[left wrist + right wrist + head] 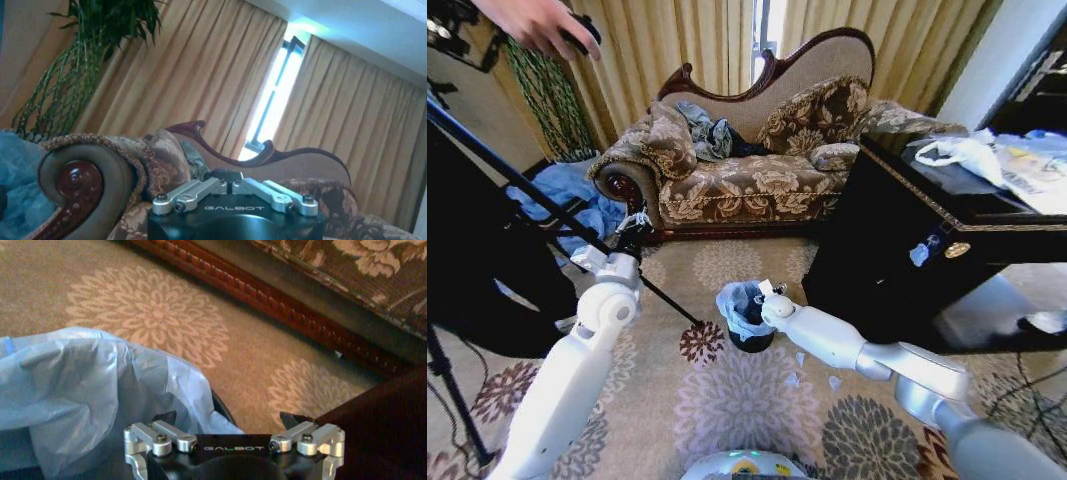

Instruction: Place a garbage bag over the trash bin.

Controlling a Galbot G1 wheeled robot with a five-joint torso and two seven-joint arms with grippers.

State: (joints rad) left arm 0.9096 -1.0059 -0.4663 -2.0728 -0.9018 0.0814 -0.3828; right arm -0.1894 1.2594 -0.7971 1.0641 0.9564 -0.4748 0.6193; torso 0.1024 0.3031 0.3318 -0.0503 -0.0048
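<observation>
One arm is nearer: the right gripper, jaws spread, sits at frame centre just right of the bag draping the bin; left gripper, closed, mid-left

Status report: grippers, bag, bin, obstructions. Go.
Right gripper open at the trash bin rim. Left gripper raised toward the sofa, shut. Garbage bag draped over the bin, bunched. Dark table close beside the bin.

Floral sofa before tan curtains, dark cabinet beside it on patterned carpet.
</observation>
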